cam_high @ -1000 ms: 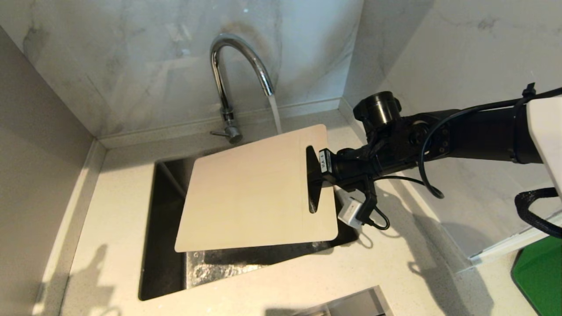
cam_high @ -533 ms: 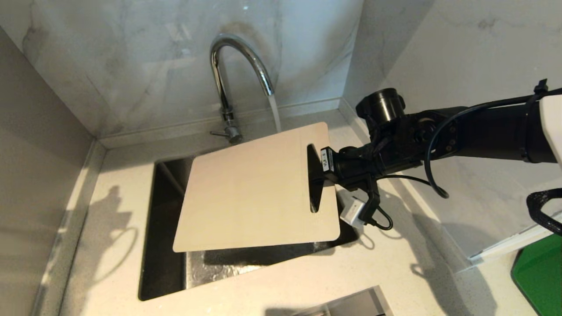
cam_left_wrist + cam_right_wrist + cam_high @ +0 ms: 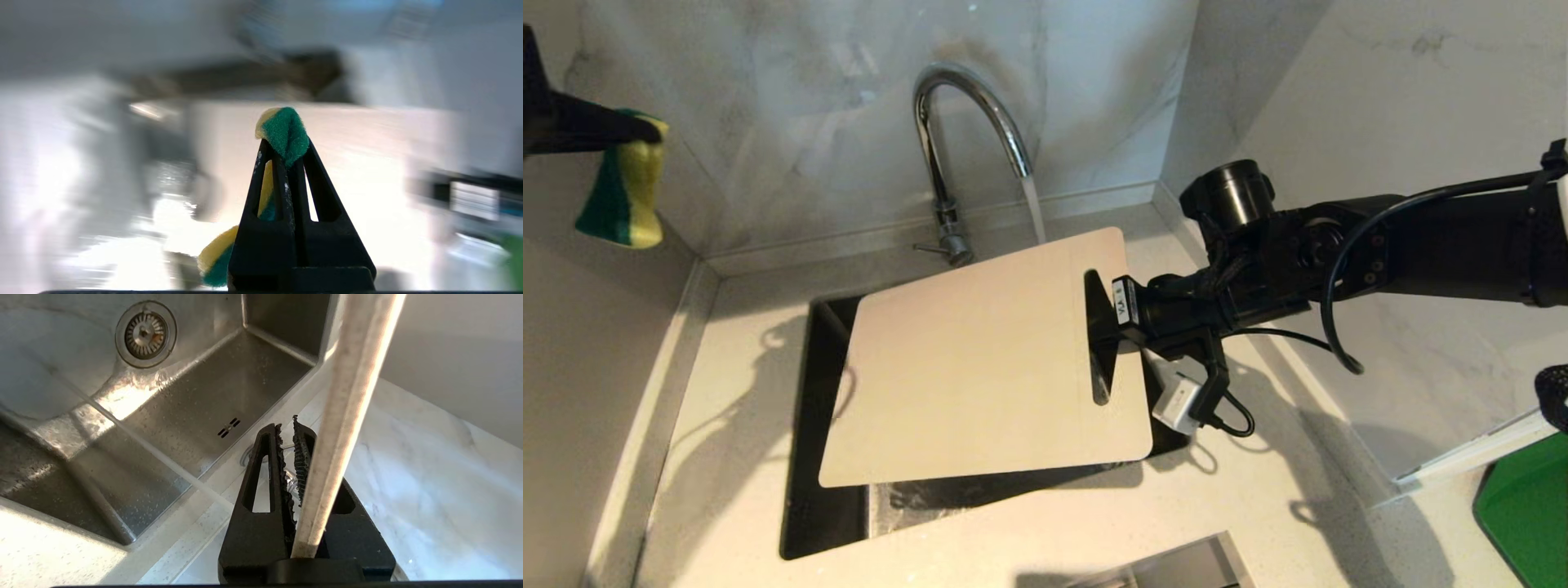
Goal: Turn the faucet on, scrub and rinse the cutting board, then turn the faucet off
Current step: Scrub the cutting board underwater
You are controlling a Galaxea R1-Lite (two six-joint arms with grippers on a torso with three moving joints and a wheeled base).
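Head view gives us one faucet (image 3: 968,114) at the sink's back edge, water running, one cutting board (image 3: 980,367) held tilted over the sink (image 3: 829,498), one yellow-and-green sponge (image 3: 625,184) up at the far left. Right gripper (image 3: 1112,322) clamps the board by its handle-slot end, fingers nearly together on the thin edge; the stream drops just behind the board's back corner. Left gripper (image 3: 286,153) is clenched tight on the sponge, high above the counter's left edge. Pale speckled counter (image 3: 727,392), marble walls (image 3: 792,122), steel basin wet, a green tray (image 3: 1531,510) at the right edge
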